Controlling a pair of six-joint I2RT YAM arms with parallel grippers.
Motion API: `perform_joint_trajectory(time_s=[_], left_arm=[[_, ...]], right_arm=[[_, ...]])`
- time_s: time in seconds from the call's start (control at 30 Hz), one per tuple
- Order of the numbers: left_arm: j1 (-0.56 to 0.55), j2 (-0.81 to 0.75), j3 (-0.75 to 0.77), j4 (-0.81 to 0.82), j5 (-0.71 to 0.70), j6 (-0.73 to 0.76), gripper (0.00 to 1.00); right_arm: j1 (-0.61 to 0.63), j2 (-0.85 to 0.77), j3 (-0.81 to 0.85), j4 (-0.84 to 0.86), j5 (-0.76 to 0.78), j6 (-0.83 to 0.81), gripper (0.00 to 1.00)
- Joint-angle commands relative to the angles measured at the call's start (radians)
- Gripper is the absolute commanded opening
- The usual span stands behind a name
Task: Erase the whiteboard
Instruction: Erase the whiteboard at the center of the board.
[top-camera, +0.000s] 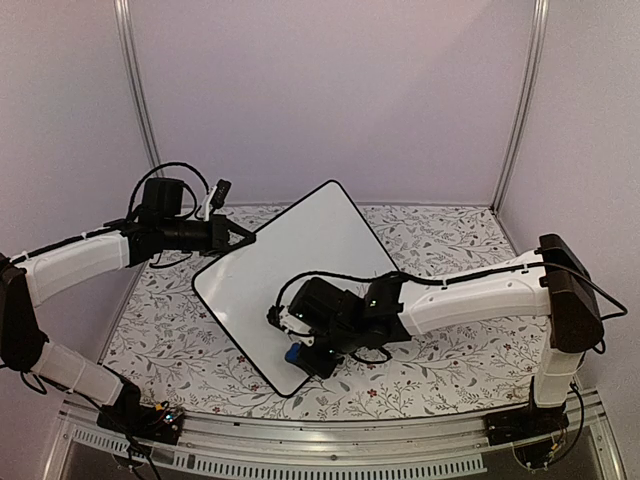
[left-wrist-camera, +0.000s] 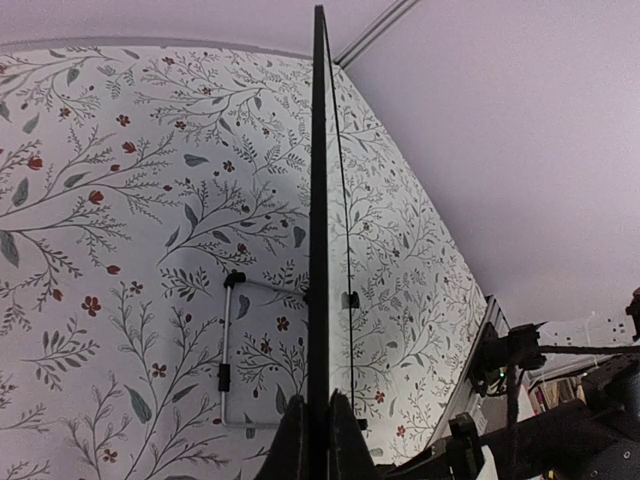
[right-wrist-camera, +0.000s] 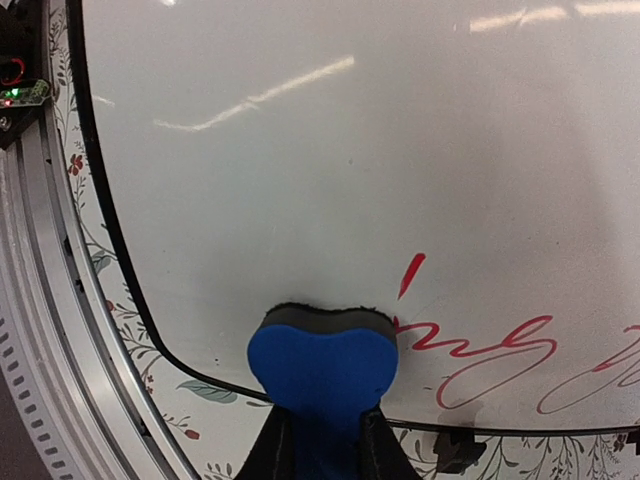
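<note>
The whiteboard (top-camera: 300, 265) lies tilted on the floral table, white with a thin black rim. My left gripper (top-camera: 240, 236) is shut on its far left edge; the left wrist view shows the rim (left-wrist-camera: 319, 200) edge-on between my fingers (left-wrist-camera: 292, 440). My right gripper (top-camera: 300, 352) is shut on a blue eraser (right-wrist-camera: 322, 360) and presses its dark felt face on the board (right-wrist-camera: 330, 150) near the front corner. Red handwriting (right-wrist-camera: 480, 350) runs to the right of the eraser; the arm hides it in the top view.
A wire stand with small black feet (left-wrist-camera: 228, 350) shows under the board. The metal front rail (top-camera: 330, 440) runs along the near table edge. Purple walls close the back and sides.
</note>
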Motion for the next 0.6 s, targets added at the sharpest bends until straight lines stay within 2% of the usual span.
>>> perform_joint_trajectory(time_s=[0.0,0.57], left_arm=[[0.004,0.014,-0.007,-0.025,-0.055,0.015,0.0],[0.005,0.015,-0.007,-0.025,-0.055,0.013,0.0]], right_arm=[[-0.006,-0.01,-0.039,-0.052,0.002,0.021,0.07],[0.011,-0.046,-0.027,-0.111,0.005,0.016,0.07]])
